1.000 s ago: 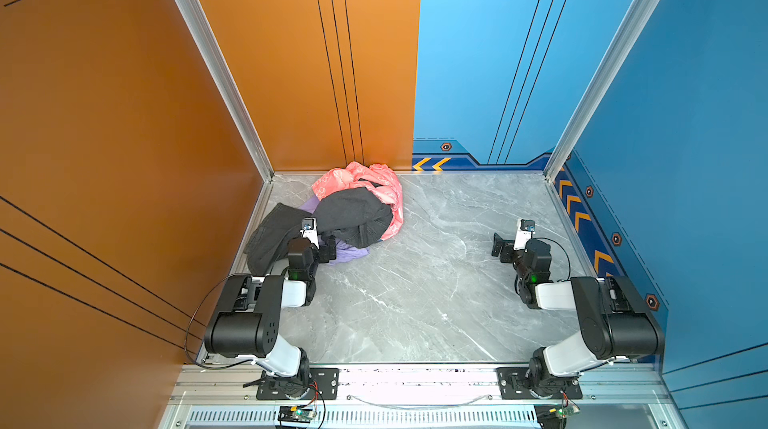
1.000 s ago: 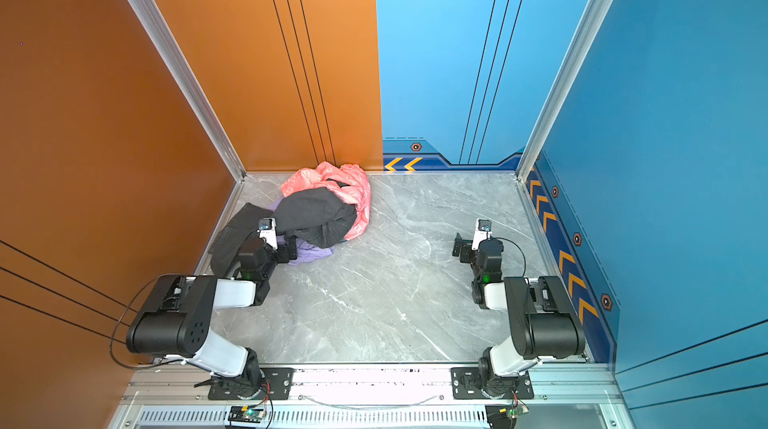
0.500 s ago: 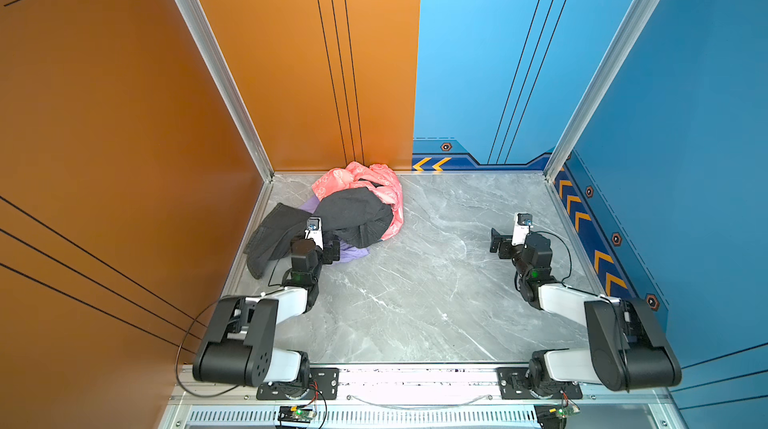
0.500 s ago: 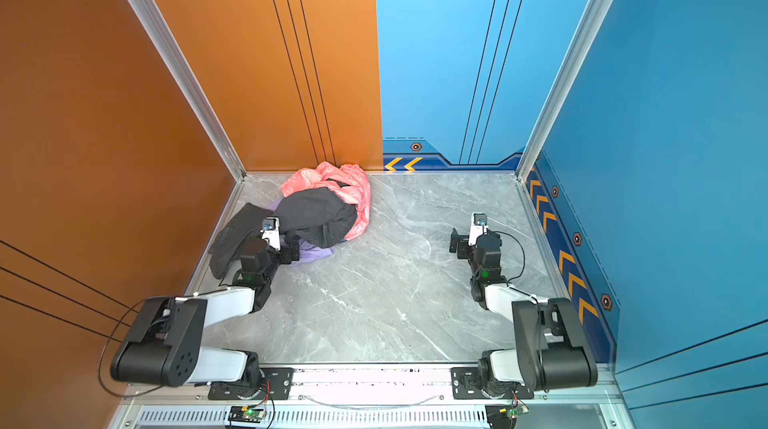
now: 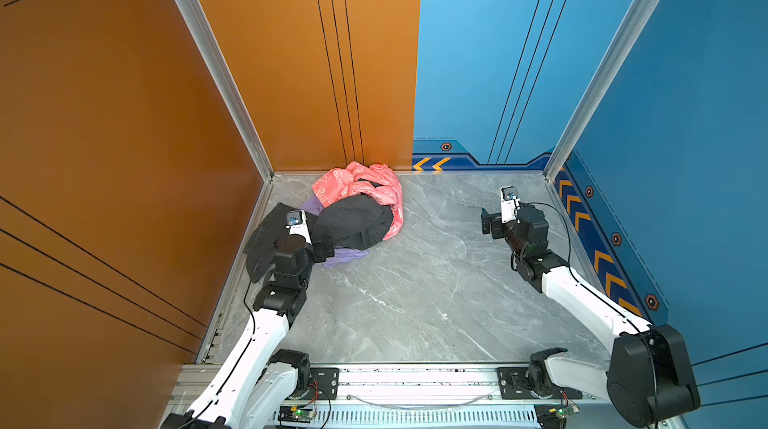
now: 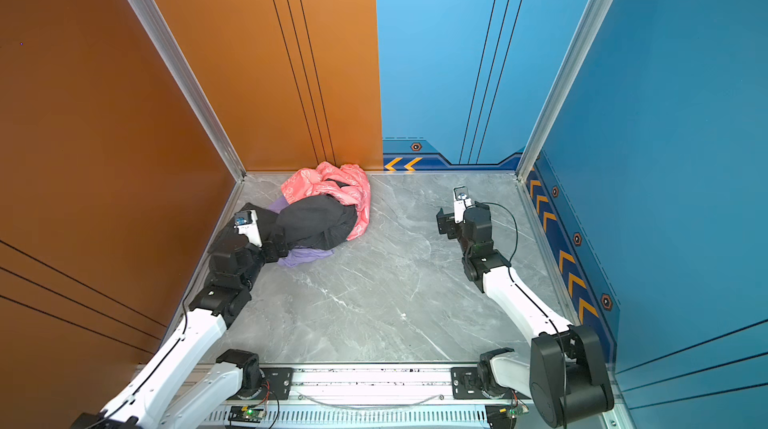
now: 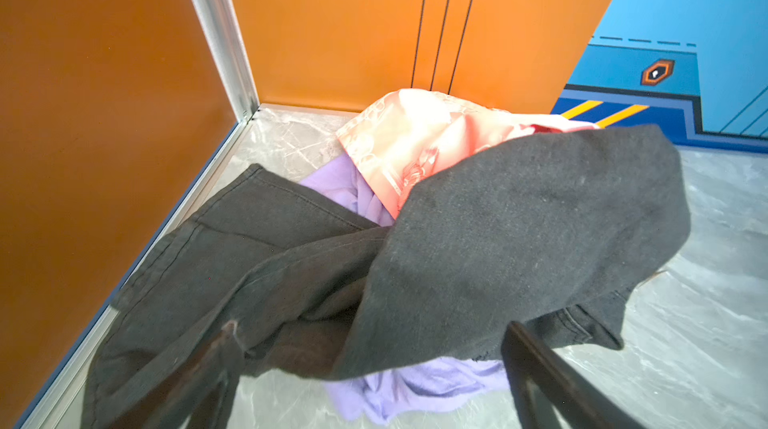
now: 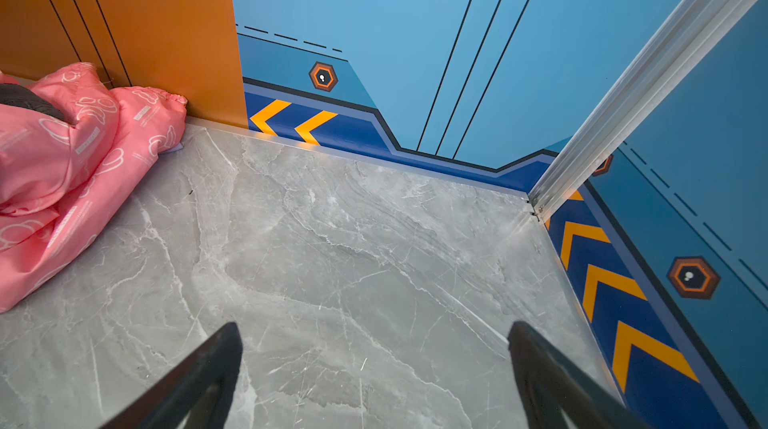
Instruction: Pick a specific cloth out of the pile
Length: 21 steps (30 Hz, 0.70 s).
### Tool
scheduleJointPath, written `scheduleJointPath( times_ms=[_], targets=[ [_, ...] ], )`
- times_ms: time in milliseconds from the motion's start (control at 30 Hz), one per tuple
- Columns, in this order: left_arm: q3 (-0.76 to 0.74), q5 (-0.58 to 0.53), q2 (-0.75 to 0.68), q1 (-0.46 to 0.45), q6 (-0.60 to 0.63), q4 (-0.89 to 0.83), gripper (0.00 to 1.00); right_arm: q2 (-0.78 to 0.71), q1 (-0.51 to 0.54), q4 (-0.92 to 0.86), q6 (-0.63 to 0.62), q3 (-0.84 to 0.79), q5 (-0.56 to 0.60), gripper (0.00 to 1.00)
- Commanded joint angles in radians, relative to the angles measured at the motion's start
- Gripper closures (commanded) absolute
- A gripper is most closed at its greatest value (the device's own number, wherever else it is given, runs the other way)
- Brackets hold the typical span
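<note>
A grey marble tabletop [image 5: 415,289] sits inside a booth with orange walls on the left and blue walls on the right. The pile [image 6: 324,215] of clothes lies near the far left corner of the tabletop, against the back wall. A salmon-pink cloth with white print [image 5: 345,183] is at the back, and a black garment [image 5: 353,221] is draped over the middle, with one leg stretching towards the left edge. The cloth [image 5: 347,256], plain lavender, lies at the bottom and is mostly covered. One edge sticks out on the side of the pile nearest the front edge. In the left wrist view a second small patch shows between the black garment and the pink cloth. The left gripper [image 7: 372,327] is at that near side, its jaws spread wide over the black hem and the lavender edge, gripping nothing. Whether it touches the fabric cannot be told. The right gripper [image 8: 374,326], jaws also wide apart and empty, hangs over bare tabletop near the right edge, well apart from the pile.
</note>
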Motion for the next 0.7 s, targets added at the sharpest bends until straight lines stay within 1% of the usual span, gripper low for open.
scheduleJointPath(
  times_ms=[0,67,133,200,267,300,333,433,500,600,667],
  targets=[
    [0.033,-0.005,-0.069,0.042,-0.12,-0.218,0.02,0.036,0.029,-0.198,-0.014,0.123,0.136,0.0],
    [0.048,0.028,-0.084,0.068,-0.147,-0.241,0.02,0.076,0.032,-0.302,0.029,0.213,0.178,0.0],
    [0.081,0.042,-0.068,0.077,-0.173,-0.292,0.02,0.127,0.029,-0.407,0.07,0.308,0.212,0.0],
    [0.125,0.071,-0.03,0.077,-0.2,-0.355,0.02,0.178,0.03,-0.529,0.06,0.4,0.209,0.0],
    [0.158,0.099,0.012,0.074,-0.238,-0.406,0.02,0.207,0.038,-0.522,0.062,0.42,0.252,0.0],
    [0.171,0.112,0.034,0.072,-0.265,-0.429,0.01,0.214,0.041,-0.517,0.062,0.425,0.24,0.0],
    [0.182,0.119,0.051,0.069,-0.289,-0.447,0.02,0.216,0.042,-0.514,0.064,0.428,0.218,0.0],
    [0.205,0.156,0.097,0.058,-0.365,-0.496,0.1,0.214,0.054,-0.504,0.084,0.433,0.167,0.0],
    [0.204,0.188,0.121,0.045,-0.405,-0.503,0.18,0.217,0.061,-0.507,0.123,0.445,0.124,0.0],
    [0.194,0.196,0.142,0.02,-0.455,-0.515,0.18,0.219,0.079,-0.51,0.191,0.454,0.041,0.0],
    [0.186,0.21,0.156,0.011,-0.479,-0.52,0.19,0.226,0.1,-0.506,0.237,0.46,0.021,0.0]
  ],
)
